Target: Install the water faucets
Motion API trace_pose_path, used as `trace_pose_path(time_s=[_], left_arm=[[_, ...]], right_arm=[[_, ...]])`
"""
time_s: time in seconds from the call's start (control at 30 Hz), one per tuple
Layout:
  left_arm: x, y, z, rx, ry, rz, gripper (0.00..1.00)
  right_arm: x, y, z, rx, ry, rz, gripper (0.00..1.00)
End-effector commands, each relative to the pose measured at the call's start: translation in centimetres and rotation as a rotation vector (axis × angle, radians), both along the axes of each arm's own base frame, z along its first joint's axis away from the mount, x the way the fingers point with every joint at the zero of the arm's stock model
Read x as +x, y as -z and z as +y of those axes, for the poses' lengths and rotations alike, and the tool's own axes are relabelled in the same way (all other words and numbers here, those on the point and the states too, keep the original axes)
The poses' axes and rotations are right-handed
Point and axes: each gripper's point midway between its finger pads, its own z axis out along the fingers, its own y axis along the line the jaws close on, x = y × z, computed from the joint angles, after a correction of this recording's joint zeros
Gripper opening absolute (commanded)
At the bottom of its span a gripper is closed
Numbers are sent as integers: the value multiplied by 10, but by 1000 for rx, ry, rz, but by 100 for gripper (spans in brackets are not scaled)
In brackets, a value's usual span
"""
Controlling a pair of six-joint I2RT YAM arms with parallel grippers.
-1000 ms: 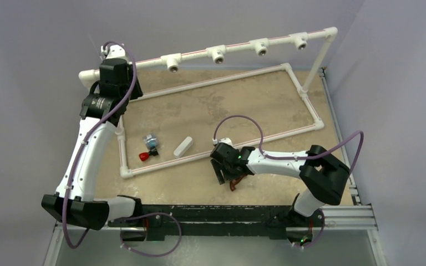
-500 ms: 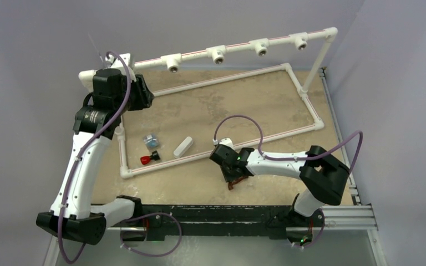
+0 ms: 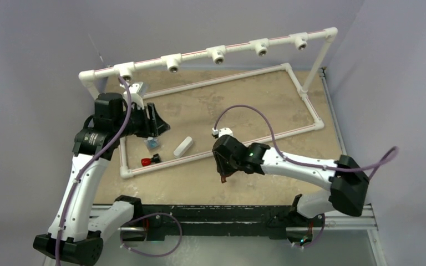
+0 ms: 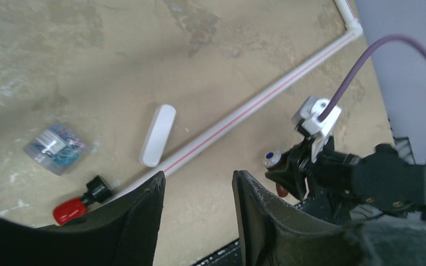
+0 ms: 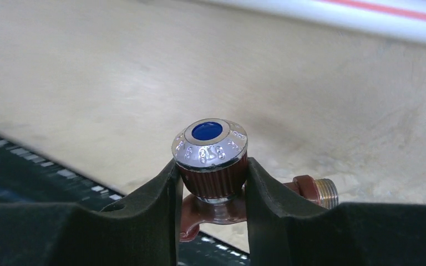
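My right gripper (image 5: 211,169) is shut on the ribbed knob of a reddish-brown water faucet (image 5: 209,145). The knob's chrome cap with a blue dot points up. Its threaded stem (image 5: 324,193) sticks out to the right. From above, the right gripper (image 3: 224,169) holds the faucet (image 3: 226,177) near the table's front edge. The left gripper (image 3: 158,126) hangs open over the left of the pipe frame, with nothing between its fingers (image 4: 144,199). The left wrist view also catches the faucet (image 4: 272,159) in the right gripper.
A white pipe rail with several tee fittings (image 3: 217,54) runs along the back. A low pipe rectangle (image 3: 199,154) lies on the table. Inside it lie a white oblong block (image 3: 183,146), a clear blue packet (image 3: 153,142) and a small red-and-black piece (image 3: 148,160).
The left arm has swung from the back-left pipe corner forward and right, its jaws widening. The right gripper has closed on the faucet and lifted it off the table.
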Motion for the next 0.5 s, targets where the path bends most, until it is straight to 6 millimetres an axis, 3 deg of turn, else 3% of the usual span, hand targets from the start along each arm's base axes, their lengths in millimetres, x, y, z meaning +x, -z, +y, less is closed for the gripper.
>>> trace_pose_path(time_s=[0.0, 0.17, 0.47], left_arm=[[-22, 10, -24, -115, 130, 67, 49], [-37, 22, -37, -189, 203, 107, 53], [-58, 34, -48, -272, 282, 122, 64]], right_arm=[[-2, -77, 45, 270, -161, -82, 0], [-21, -135, 68, 499, -354, -146, 0], [-59, -189, 83, 700, -644, -189, 0]])
